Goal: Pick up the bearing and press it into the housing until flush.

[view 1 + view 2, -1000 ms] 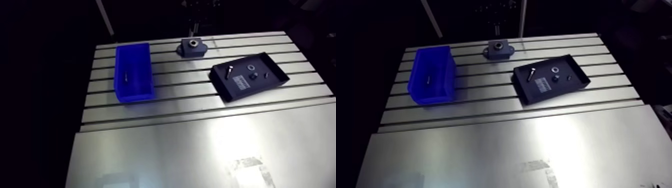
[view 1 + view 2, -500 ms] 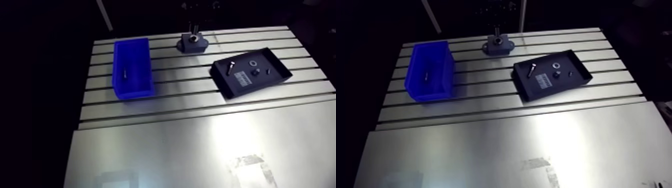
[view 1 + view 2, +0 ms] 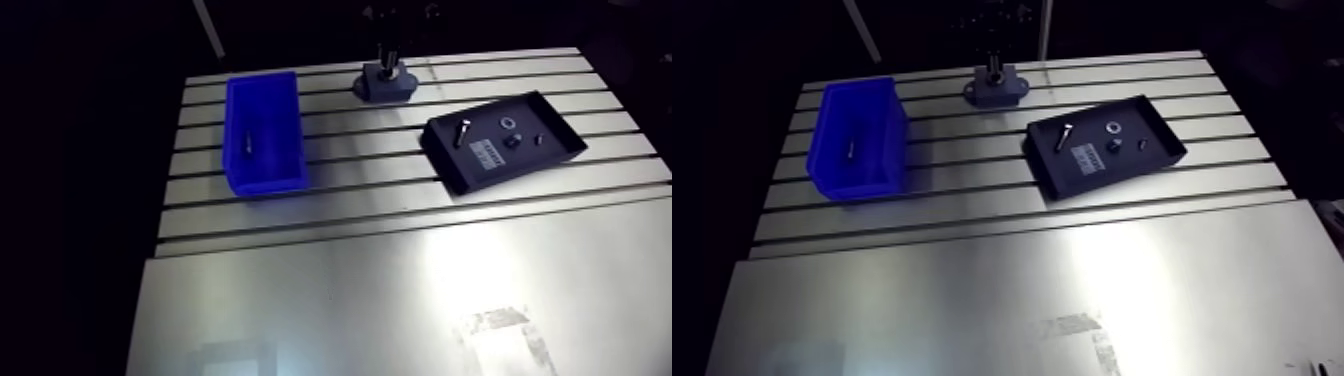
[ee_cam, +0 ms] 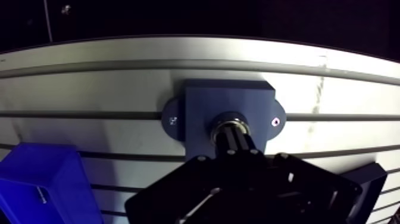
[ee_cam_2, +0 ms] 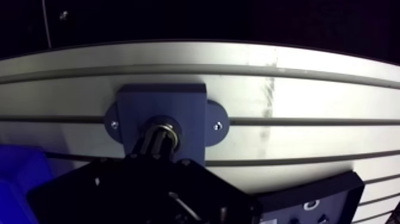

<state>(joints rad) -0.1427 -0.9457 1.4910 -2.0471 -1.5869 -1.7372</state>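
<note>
The slotted silver aluminium table is brightly lit, with white glare on its smooth near plate. In the wrist view its slots are seen curved and the black two-finger gripper silhouetted.

table: silver-grey metal, far part striped with thin dark slot lines, near part one plain sheet with a big white glare patch
bin: bright solid blue, no markings that I can see
small piece in the bin: greyish, too tiny to say more
housing: dark blue-grey, matte, with a little pale dot on each side ear
bearing: shiny silver ring, dark in the middle
tray: plain black
bolt: silver
label: pale grey with darker print, unreadable
ring: light silvery with a dark hole
</note>
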